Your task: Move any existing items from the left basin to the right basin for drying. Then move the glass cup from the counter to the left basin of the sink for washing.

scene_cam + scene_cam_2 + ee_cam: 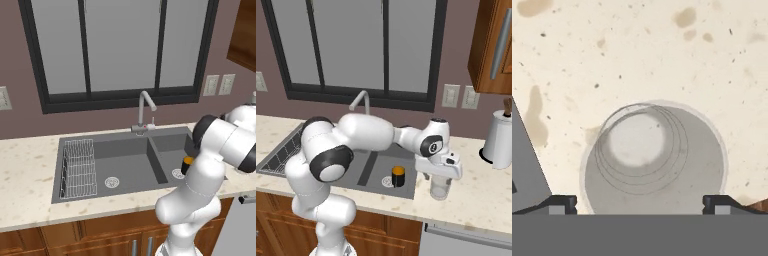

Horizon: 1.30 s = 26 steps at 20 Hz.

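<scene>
Here, a wire dish rack (79, 169) lies at the far left of the left basin (125, 165). Further right, the black-and-orange cylinder (398, 176) stands in the right basin (406, 172) beside its drain. To the right of the sink (62, 150), on the speckled surface (476, 192), the gripper (640, 204) hangs over the upright glass cup (440, 186), jaws apart on either side of its rim. A paper towel roll (499, 138) stands far right.
</scene>
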Available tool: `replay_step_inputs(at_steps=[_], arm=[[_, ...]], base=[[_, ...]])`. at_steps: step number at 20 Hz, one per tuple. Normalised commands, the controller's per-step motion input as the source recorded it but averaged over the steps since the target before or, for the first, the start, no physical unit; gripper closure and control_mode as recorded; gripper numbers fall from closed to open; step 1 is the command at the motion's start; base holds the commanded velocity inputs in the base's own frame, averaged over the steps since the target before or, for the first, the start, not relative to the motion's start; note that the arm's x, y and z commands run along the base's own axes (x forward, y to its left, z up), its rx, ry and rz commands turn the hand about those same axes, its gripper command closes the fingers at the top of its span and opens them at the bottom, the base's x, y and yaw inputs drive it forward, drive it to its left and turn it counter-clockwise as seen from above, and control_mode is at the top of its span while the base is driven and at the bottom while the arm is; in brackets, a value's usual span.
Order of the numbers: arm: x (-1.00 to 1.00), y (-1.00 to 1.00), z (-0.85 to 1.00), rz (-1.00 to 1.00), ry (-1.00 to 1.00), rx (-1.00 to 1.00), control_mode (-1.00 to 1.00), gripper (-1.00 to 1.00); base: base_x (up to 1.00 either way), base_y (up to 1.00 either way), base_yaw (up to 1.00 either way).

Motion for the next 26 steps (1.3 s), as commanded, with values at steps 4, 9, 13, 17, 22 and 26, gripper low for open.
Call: replay_step_inputs(at_steps=[4, 9, 13, 17, 22, 26], arm=[[0.04, 0.0, -0.11, 0.02, 0.0, -0.12, -1.0, -1.0], [0.04, 0.0, -0.01, 0.03, 0.0, -0.11, -1.0, -1.0], [0.0, 0.0, 0.0, 0.03, 0.0, -0.09, -1.0, -1.0], [0.0, 0.08, -0.03, 0.03, 0.0, -0.08, -1.0, -1.0], [0.0, 0.05, -0.08, 0.04, -0.01, -0.05, -1.0, -1.0], [0.0, 0.0, -0.03, 0.05, -0.01, -0.04, -1.0, -1.0]], base=[[0.0, 0.0, 0.0], [0.0, 0.0, 0.0], [0.0, 0.0, 0.0], [0.0, 0.0, 0.0], [0.0, 0.0, 0.0], [0.0, 0.0, 0.0]])
